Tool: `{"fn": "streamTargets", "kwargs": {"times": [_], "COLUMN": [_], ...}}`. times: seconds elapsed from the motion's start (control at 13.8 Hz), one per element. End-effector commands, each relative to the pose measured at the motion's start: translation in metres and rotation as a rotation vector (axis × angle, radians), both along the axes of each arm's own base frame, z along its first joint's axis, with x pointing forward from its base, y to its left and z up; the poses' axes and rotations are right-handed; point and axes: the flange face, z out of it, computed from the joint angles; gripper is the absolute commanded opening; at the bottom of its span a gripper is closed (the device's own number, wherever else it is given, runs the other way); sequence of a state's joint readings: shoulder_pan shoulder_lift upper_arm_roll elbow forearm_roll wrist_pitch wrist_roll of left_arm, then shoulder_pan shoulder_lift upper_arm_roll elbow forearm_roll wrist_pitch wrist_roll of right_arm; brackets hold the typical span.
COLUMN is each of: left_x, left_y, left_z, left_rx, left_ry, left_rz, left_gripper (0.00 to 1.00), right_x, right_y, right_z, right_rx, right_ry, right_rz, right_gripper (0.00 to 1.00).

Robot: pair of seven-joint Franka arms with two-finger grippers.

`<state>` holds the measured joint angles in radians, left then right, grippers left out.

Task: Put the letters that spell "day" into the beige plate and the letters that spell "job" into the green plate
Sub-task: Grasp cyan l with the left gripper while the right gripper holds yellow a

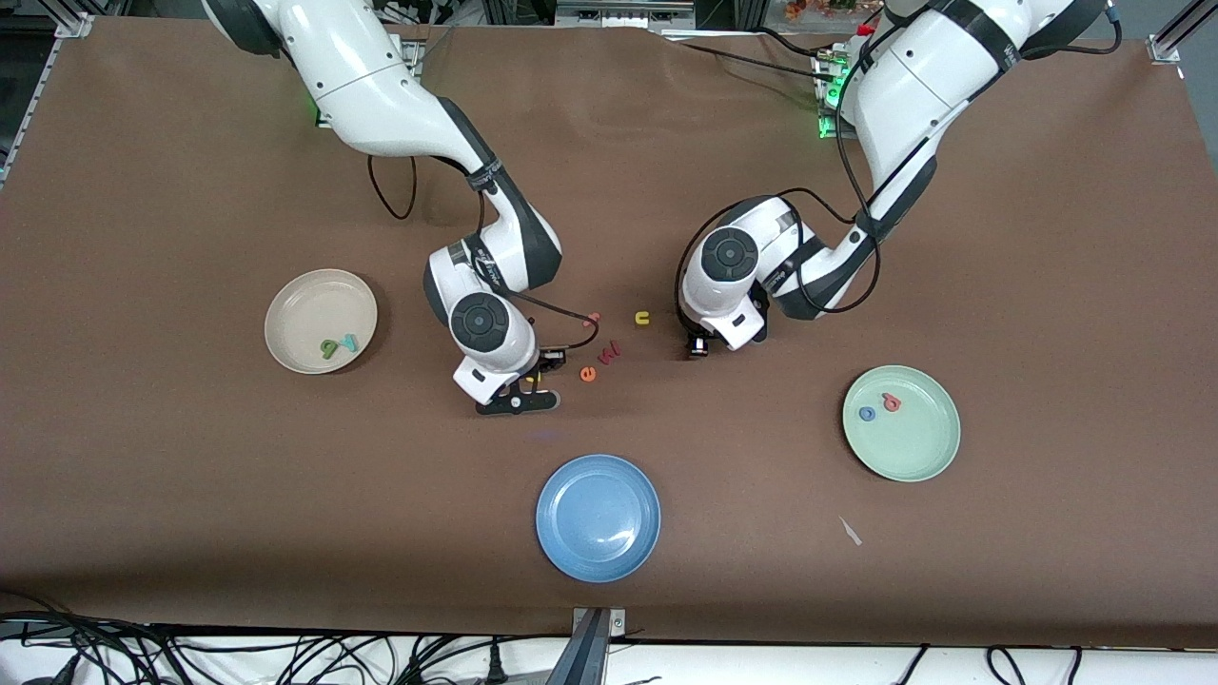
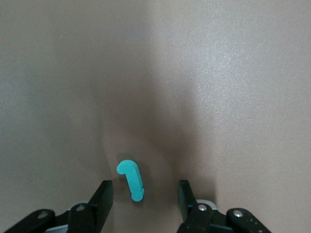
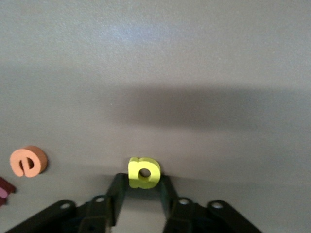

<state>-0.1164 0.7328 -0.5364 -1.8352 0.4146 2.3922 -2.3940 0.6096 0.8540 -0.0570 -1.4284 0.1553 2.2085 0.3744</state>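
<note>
Yellow a (image 3: 144, 173), frame's bottom center, sits loose between the right gripper (image 3: 142, 190) fingers. Teal j (image 2: 131, 178) lies between the left gripper (image 2: 145, 194) fingers, apart, bare table around.

place: robotics lab | evidence: brown-covered table (image 1: 190, 495), aluminium frame (image 1: 71, 19), cables (image 1: 285, 656)

Letter j (image 2: 131, 178) on table between left gripper's (image 2: 145, 194) fingers; letter a (image 3: 144, 173) between right gripper's (image 3: 142, 187) fingertips.

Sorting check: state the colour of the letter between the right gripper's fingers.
Yellow: the letter a, clearest in the right wrist view.
</note>
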Motion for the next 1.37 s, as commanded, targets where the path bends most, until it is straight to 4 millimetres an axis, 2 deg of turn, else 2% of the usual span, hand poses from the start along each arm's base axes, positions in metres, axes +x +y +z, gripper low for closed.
{"fn": "streamTargets", "kwargs": {"times": [0.0, 0.14, 0.22, 0.29, 0.36, 0.51, 0.58, 0.65, 0.87, 0.94, 1.08, 1.16, 1.3], "left_x": [-0.003, -0.004, -0.005, -0.006, -0.004, -0.006, -0.011, -0.012, -0.010, -0.008, -0.001, 0.001, 0.008], "left_y": [-0.003, 0.000, 0.000, -0.002, -0.003, -0.003, -0.010, -0.012, -0.011, -0.009, -0.002, 0.003, 0.016], "left_z": [-0.004, -0.006, -0.006, -0.006, -0.004, -0.007, -0.007, -0.007, -0.005, -0.002, 0.007, 0.011, 0.021], "left_rx": [-0.005, 0.002, 0.002, 0.002, 0.000, 0.006, 0.008, 0.010, 0.009, 0.018, 0.047, 0.065, 0.085], "left_ry": [0.014, 0.024, 0.024, 0.022, 0.019, 0.017, 0.018, 0.020, 0.016, 0.017, 0.028, 0.040, 0.051], "left_rz": [0.018, 0.023, 0.020, 0.005, 0.004, -0.009, -0.023, -0.034, -0.045, -0.044, -0.077, -0.107, -0.199], "left_gripper": [0.59, 0.59, 0.54, 0.25, 0.02, 0.00, 0.00, 0.00, 0.00, 0.00, 0.00, 0.00, 0.00], "right_x": [0.002, 0.002, 0.003, 0.007, 0.011, 0.016, 0.015, 0.010, -0.016, -0.027, -0.030, -0.027, -0.026], "right_y": [0.005, 0.005, 0.004, 0.002, 0.000, -0.015, -0.034, -0.052, -0.089, -0.104, -0.145, -0.155, -0.156], "right_z": [-0.006, -0.005, -0.004, 0.003, 0.015, 0.042, 0.050, 0.060, 0.089, 0.093, 0.093, 0.093, 0.089], "right_rx": [0.006, 0.008, 0.008, 0.012, 0.016, -0.006, -0.037, -0.073, -0.143, -0.140, -0.144, -0.142, -0.137], "right_ry": [0.006, 0.005, 0.006, 0.004, 0.019, 0.058, 0.064, 0.049, 0.002, -0.016, -0.015, -0.011, -0.008], "right_rz": [0.002, 0.001, 0.000, -0.004, -0.017, -0.033, -0.045, -0.041, 0.000, 0.016, 0.073, 0.100, 0.100], "right_gripper": [0.20, 0.14, 0.13, 0.13, 0.11, 0.10, 0.10, 0.09, 0.10, 0.10, 0.10, 0.10, 0.10]}}
